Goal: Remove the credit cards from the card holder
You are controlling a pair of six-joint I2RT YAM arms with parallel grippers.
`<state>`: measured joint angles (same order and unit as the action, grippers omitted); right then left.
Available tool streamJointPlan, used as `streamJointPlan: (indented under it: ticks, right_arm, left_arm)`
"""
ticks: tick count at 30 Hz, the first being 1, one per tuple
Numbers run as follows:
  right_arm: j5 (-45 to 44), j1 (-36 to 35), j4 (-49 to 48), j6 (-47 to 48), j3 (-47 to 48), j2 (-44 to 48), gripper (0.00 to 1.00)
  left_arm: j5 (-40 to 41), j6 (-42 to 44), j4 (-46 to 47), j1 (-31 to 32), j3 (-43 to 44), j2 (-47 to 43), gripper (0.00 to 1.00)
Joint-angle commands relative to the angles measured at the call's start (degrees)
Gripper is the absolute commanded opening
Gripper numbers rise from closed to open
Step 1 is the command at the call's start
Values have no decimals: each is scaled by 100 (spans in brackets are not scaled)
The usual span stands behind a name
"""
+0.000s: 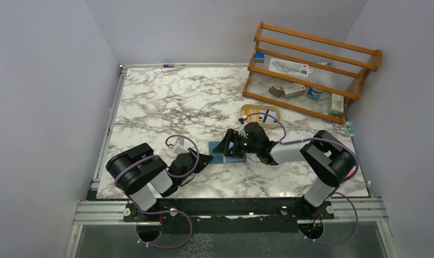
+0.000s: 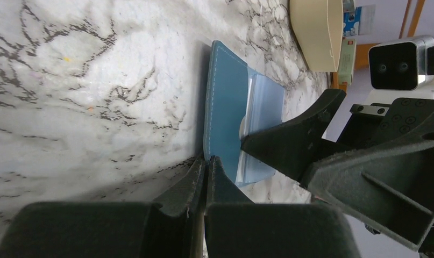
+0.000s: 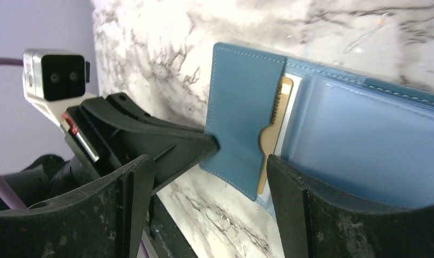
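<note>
The teal card holder (image 1: 218,152) lies open on the marble table, pale blue inside (image 3: 360,140). A yellow-orange credit card (image 3: 272,129) sits in its pocket, with a whitish card edge (image 3: 287,115) just behind it. My left gripper (image 1: 208,158) is shut, its tips (image 2: 206,160) pinching the holder's near edge (image 2: 225,102). My right gripper (image 1: 232,143) hovers over the holder, open (image 3: 209,183), with one finger (image 3: 292,199) by the card pocket and the other (image 3: 131,209) off the holder's edge. It holds nothing.
A tan oval tray (image 1: 276,109) with flat yellow and white items stands just behind the right gripper; it also shows in the left wrist view (image 2: 311,32). A wooden rack (image 1: 311,70) with small items stands at the back right.
</note>
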<state>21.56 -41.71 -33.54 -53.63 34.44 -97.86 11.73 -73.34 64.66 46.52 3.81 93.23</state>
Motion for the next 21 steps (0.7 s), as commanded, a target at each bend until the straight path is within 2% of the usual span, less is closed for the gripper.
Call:
streamJointPlan:
  ticks: [1, 10, 17, 21]
  right_arm:
    - [-1363, -21, 1842, 283, 309, 99, 82]
    - [-1531, -22, 1839, 266, 440, -248, 82]
    - [-2098, -22, 2381, 482, 500, -124, 82]
    - [-2096, -23, 2281, 520, 380, -172, 82]
  left_arm:
    - [-616, 14, -1162, -61, -78, 569, 0]
    - [-797, 30, -1206, -165, 47, 759, 0]
    - [-830, 131, -1751, -212, 237, 634, 0]
    - [-847, 144, -1861, -222, 296, 658, 0]
